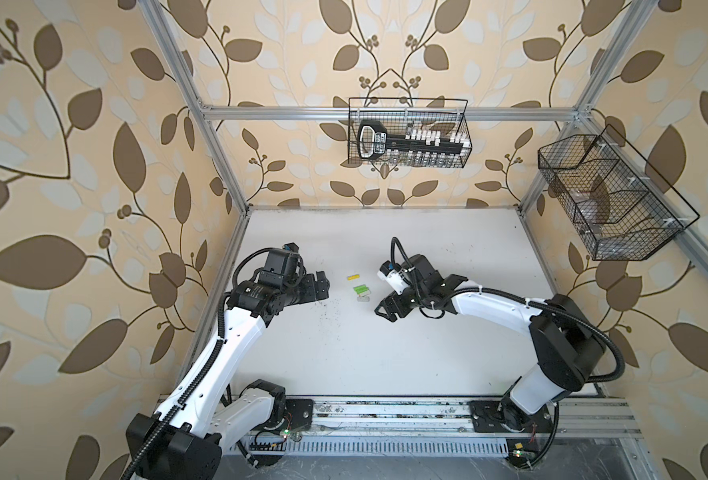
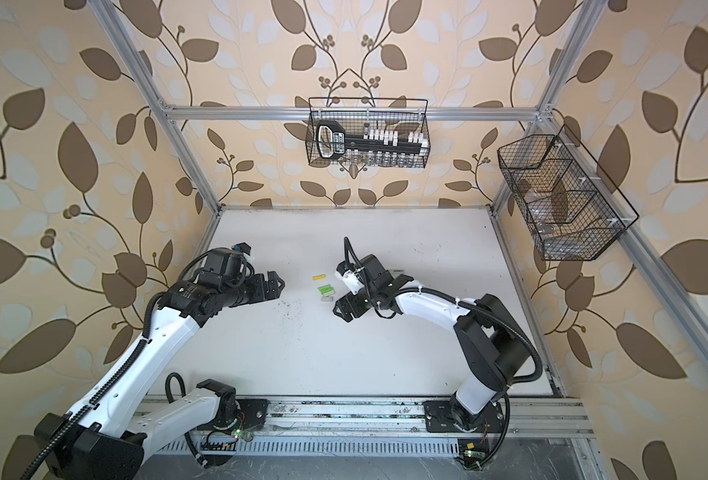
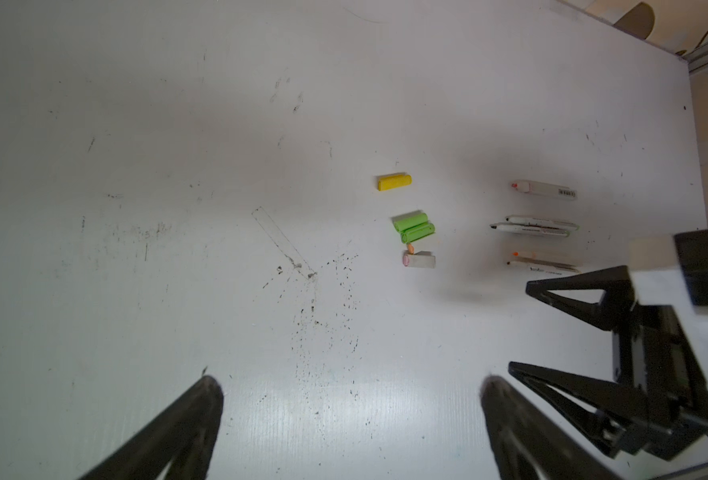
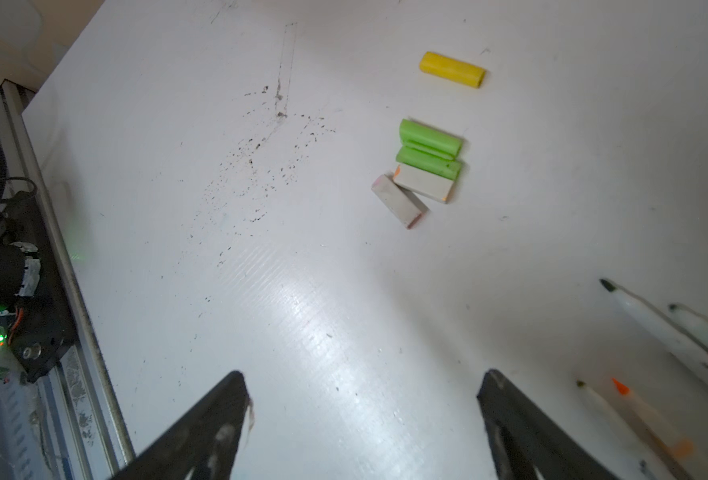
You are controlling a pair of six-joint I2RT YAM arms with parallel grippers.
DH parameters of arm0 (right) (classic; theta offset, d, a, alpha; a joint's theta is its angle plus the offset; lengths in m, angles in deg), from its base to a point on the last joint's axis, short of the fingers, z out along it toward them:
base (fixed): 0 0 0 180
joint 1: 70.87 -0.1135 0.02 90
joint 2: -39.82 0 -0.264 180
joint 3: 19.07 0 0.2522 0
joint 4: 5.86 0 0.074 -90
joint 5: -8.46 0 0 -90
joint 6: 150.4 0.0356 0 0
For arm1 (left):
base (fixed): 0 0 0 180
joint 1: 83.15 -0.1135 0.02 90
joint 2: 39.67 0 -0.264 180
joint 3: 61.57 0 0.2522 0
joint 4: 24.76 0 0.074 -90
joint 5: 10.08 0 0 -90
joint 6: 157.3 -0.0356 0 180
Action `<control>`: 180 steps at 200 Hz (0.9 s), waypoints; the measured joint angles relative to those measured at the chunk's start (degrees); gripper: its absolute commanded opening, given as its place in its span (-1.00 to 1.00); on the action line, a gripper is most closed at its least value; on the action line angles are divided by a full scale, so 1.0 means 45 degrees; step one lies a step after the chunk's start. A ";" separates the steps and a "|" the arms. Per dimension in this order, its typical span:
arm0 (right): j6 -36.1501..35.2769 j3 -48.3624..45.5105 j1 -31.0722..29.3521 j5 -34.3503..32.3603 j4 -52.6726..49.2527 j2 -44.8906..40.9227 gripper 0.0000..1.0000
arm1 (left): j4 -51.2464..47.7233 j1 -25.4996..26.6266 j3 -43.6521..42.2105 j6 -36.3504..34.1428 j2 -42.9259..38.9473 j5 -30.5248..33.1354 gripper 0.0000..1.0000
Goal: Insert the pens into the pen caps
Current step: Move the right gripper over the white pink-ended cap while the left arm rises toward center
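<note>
Both top views show the pen caps in a short row mid-table: a yellow cap, two green caps and a pale grey cap. The right wrist view shows the yellow cap, the green pair and two touching pale caps. The pens lie side by side beyond the caps, hidden under my right arm in both top views. My left gripper is open, left of the caps. My right gripper is open, right of them, empty.
A wire basket holding a black tool hangs on the back rail. Another wire basket hangs on the right frame. Dark specks mark the white table. An aluminium rail runs along the front edge.
</note>
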 measured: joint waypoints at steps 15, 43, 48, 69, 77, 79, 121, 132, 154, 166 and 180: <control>0.0301 0.0471 -0.0228 0.0165 0.0155 0.0748 0.77 | -0.0029 -0.0083 -0.0053 0.0005 -0.0146 0.0053 0.98; 0.0699 0.1350 -0.0379 0.0257 0.0403 0.1991 0.77 | -0.0063 -0.0170 -0.0058 0.0010 -0.0248 0.0151 0.98; 0.0753 0.1496 -0.0374 0.0257 0.0427 0.2176 0.77 | -0.0078 -0.0170 -0.0058 0.0010 -0.0248 0.0160 0.98; 0.0947 0.1977 -0.0301 0.0248 0.0447 0.2647 0.78 | -0.0180 -0.0170 -0.0058 0.0010 -0.0248 0.0345 0.98; 0.0996 0.2079 -0.0243 0.0199 0.0461 0.2705 0.78 | -0.0248 -0.0170 -0.0058 0.0005 -0.0248 0.0423 0.98; 0.0986 0.2093 -0.0219 0.0189 0.0466 0.2705 0.78 | -0.0262 -0.0170 -0.0058 0.0000 -0.0248 0.0442 0.98; 0.0923 0.2749 0.0981 0.0107 0.0097 0.2642 0.77 | -0.0515 -0.0170 -0.0058 -0.0131 -0.0248 0.0427 0.98; 0.0772 0.2900 0.1467 0.0107 -0.0117 0.2526 0.77 | -0.0559 -0.0170 -0.0058 -0.0204 -0.0228 0.0325 0.98; 0.0466 0.3230 0.2327 0.0117 -0.0622 0.2365 0.77 | -0.0641 -0.0170 -0.0058 -0.0408 -0.0121 -0.0010 0.98; 0.0272 0.3371 0.2589 0.0165 -0.0855 0.2331 0.77 | -0.0661 -0.0170 -0.0068 -0.0486 -0.0063 -0.0209 0.98; 0.0015 0.3439 0.2579 0.0272 -0.1054 0.2322 0.77 | -0.0661 -0.0170 -0.0131 -0.0593 -0.0005 -0.0427 0.98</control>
